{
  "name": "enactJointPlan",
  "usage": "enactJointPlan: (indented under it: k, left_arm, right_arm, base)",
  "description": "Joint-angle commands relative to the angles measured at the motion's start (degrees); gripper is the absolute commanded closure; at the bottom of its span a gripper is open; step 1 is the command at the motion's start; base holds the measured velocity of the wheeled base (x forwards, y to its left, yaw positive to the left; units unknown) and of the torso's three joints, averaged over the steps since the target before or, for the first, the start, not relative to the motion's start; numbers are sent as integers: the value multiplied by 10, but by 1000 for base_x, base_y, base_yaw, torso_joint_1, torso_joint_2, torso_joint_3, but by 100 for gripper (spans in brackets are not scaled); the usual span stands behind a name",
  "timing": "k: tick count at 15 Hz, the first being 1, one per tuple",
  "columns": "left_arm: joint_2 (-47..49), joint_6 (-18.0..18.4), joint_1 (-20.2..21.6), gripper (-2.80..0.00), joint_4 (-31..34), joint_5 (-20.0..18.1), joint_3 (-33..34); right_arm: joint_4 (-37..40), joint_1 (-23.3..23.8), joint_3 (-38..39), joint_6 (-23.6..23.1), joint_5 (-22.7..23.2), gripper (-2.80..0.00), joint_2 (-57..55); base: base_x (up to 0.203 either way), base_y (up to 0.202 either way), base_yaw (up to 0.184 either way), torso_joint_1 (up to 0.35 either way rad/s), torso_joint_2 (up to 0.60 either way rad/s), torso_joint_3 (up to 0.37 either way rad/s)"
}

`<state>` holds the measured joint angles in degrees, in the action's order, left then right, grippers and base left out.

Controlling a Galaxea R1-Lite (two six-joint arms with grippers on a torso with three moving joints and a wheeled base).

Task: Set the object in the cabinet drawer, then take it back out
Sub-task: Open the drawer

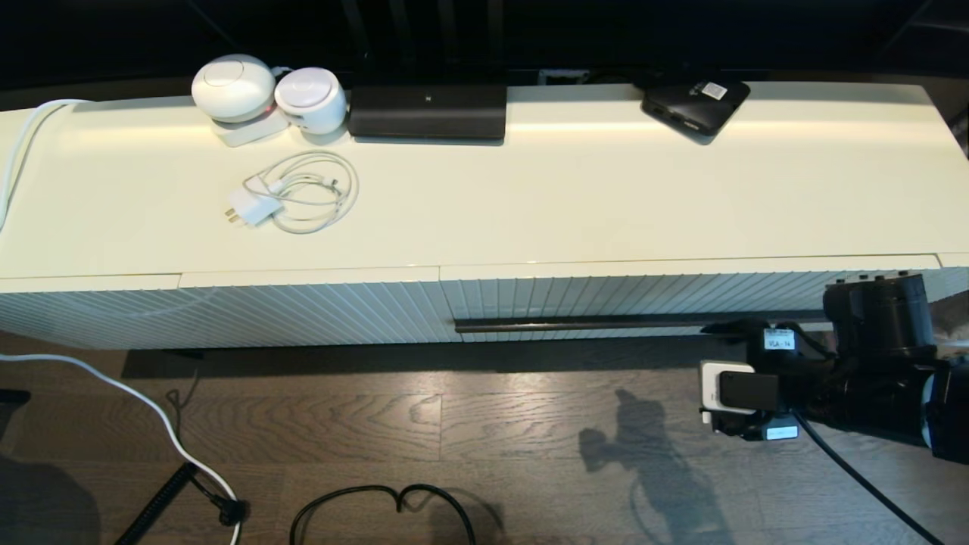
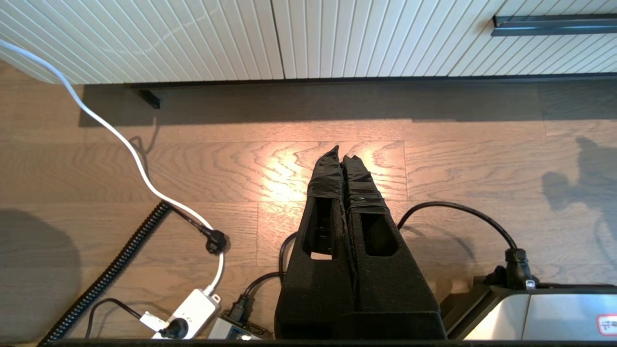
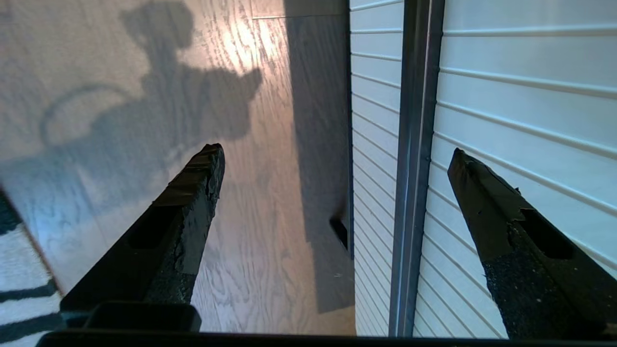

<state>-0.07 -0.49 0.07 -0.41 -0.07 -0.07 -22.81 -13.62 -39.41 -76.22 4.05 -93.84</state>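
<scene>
The black folding umbrella is not visible in any view. The cabinet drawer [image 1: 643,299] is pushed in, its ribbed cream front flush with the cabinet, and its thin dark handle bar [image 1: 606,324] runs along the lower part. My right gripper [image 1: 723,378] hangs in front of the handle's right end. In the right wrist view it [image 3: 335,152] is open and empty; one finger is over the floor, the other over the ribbed front [image 3: 506,96], with the handle bar [image 3: 414,144] between them and untouched. My left gripper [image 2: 343,154] is shut and empty, parked low over the wooden floor.
On the cabinet top [image 1: 575,197] are two white rounded devices [image 1: 269,94], a white charger with coiled cable [image 1: 299,193], a long black bar [image 1: 428,111] and a flat black box [image 1: 696,102]. Cables [image 1: 378,503] and a power strip [image 2: 193,311] lie on the floor.
</scene>
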Motion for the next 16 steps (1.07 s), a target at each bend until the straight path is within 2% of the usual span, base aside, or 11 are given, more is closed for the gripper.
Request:
enactJointPlan:
  k: [1,7,16]
  left_arm:
    - [-1,0,0,0,0,0,0]
    - [-1,0,0,0,0,0,0]
    - [-1,0,0,0,0,0,0]
  right_arm:
    - [-25,2,12,-2,0,-280,-30]
    - [-93,3,24,-1,1,-280,-76]
    - [-110,22,-5,-1,1,-280,-119]
  base:
    - [0,0,0,0,0,0]
    - [0,0,0,0,0,0]
    - [0,0,0,0,0,0]
